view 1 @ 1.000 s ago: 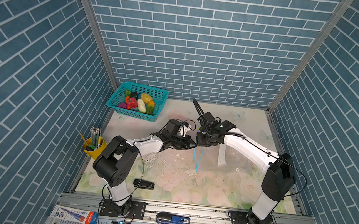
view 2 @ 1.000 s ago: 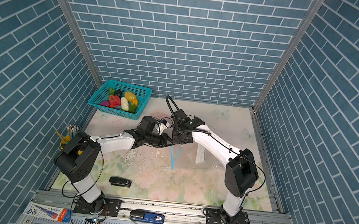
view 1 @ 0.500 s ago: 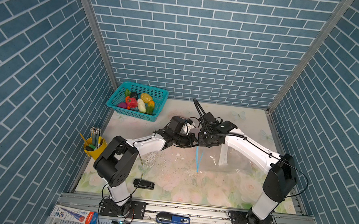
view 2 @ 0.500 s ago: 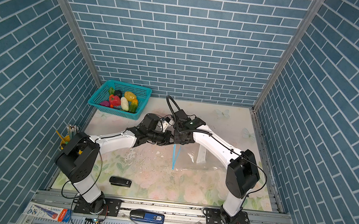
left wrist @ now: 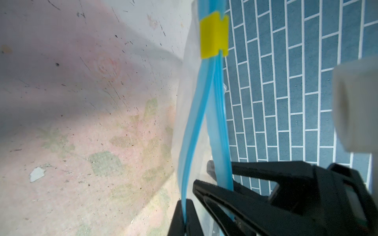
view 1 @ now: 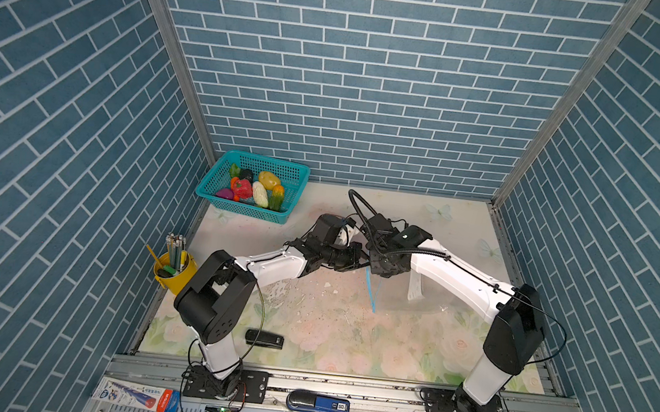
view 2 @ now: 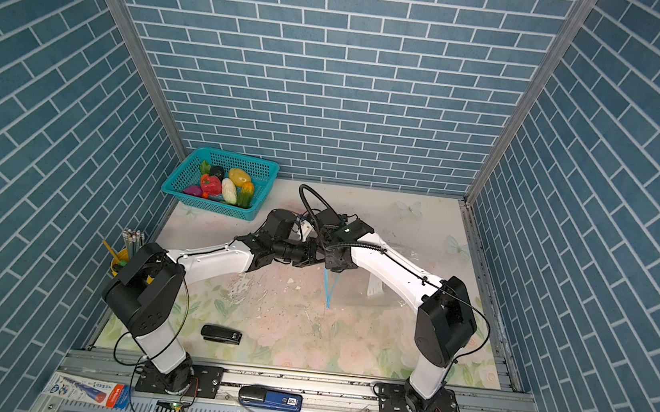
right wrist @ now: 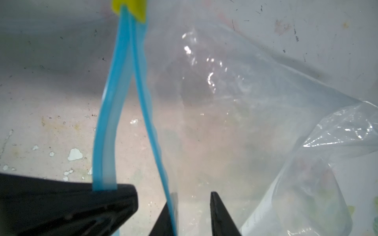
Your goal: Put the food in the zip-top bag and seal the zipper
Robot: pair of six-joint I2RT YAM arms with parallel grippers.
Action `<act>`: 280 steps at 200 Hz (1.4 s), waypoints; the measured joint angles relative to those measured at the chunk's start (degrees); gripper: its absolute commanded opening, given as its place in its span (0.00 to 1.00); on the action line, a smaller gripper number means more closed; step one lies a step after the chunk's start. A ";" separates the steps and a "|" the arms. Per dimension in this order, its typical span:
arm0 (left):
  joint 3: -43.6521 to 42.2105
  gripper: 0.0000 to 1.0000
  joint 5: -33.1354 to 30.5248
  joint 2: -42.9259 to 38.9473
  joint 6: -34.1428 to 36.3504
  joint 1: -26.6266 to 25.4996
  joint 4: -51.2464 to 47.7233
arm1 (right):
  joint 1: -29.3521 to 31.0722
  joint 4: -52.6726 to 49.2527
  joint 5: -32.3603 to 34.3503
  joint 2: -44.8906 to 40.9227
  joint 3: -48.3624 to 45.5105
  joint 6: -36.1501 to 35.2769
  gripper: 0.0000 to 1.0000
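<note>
Overhead, food (view 1: 243, 189): heaped inside the teal basket (view 1: 236, 207).
Overhead, zip-top bag (view 1: 394, 295): well apart from the basket, mouth end raised.
Left wrist, left gripper (left wrist: 185, 202): clenched on one zipper (left wrist: 188, 139) lip, yellow slider (left wrist: 214, 35) further along.
Right wrist, right gripper (right wrist: 191, 196): released, other lip against one finger (right wrist: 160, 222).

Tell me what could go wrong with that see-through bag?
The right end effector is open, so its side of the zipper could drop and the mouth of the zip-top bag flop shut. Only the left end effector pinches the other thin strip; it might slip. The food is all in the basket, so that grip must last.
</note>
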 measured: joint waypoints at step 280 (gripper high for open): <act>9.46 0.00 -0.15 8.28 -1.42 -3.19 0.35 | 5.33 -13.92 18.62 -5.66 3.63 3.93 0.00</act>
